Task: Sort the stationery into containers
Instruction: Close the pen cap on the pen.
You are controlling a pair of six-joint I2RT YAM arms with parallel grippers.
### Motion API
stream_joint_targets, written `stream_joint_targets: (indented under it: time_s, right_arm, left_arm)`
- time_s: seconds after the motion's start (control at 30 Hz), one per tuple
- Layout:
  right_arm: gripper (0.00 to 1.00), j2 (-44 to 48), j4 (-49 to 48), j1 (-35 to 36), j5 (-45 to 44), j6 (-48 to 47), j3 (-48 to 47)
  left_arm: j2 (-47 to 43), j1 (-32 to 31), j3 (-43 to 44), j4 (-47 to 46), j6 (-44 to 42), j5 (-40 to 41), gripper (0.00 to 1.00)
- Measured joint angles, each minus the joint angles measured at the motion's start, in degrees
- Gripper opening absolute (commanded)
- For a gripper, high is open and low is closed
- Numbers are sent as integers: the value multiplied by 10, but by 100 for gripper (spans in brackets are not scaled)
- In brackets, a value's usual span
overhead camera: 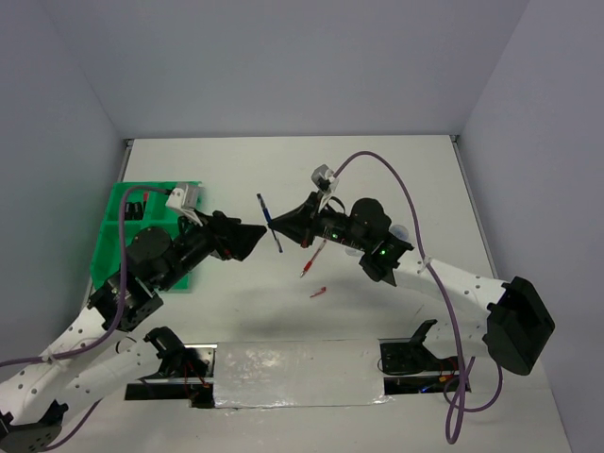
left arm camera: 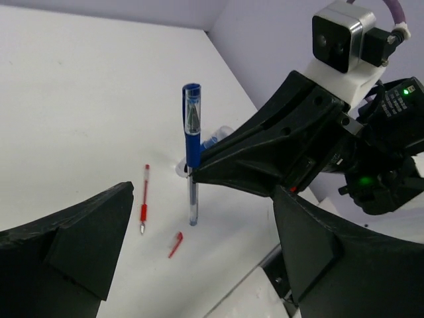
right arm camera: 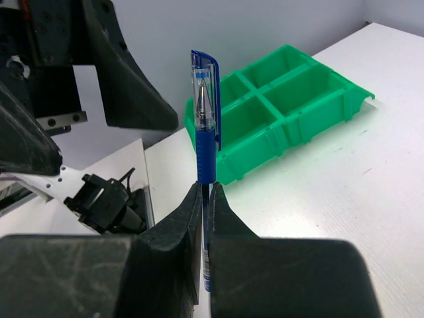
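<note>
My right gripper [overhead camera: 280, 225] is shut on a blue pen [overhead camera: 269, 222] and holds it above the table's middle. In the right wrist view the pen [right arm camera: 205, 132] stands upright between the closed fingers [right arm camera: 206, 192]. My left gripper [overhead camera: 253, 238] is open and empty, facing the pen from the left, a little apart from it. In the left wrist view the pen [left arm camera: 192, 132] and the right gripper [left arm camera: 199, 173] sit between the spread fingers [left arm camera: 73, 238]. The green four-compartment tray [overhead camera: 111, 222] lies at the left and also shows in the right wrist view [right arm camera: 291, 99].
A thin red pen [overhead camera: 314, 257] and a loose red cap [overhead camera: 318, 292] lie on the table below the right gripper; both also show in the left wrist view, the pen [left arm camera: 144, 207] and the cap [left arm camera: 175, 244]. A small blue-capped bottle [left arm camera: 212, 140] lies behind the blue pen.
</note>
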State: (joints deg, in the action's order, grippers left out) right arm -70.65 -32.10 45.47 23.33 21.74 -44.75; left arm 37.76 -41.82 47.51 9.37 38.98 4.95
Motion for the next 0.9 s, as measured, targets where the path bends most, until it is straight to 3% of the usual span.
stream_joint_targets:
  time_s: [0.4, 0.6, 0.9]
  right_arm:
    - [0, 7, 28, 35, -52, 10, 0]
    - [0, 11, 36, 35, -60, 10, 1]
    - [0, 14, 38, 35, -59, 9, 1]
  left_arm:
    - [107, 0, 63, -38, -57, 43, 98]
    - [124, 0, 67, -38, -59, 54, 81]
    - [124, 0, 67, -43, -59, 57, 67]
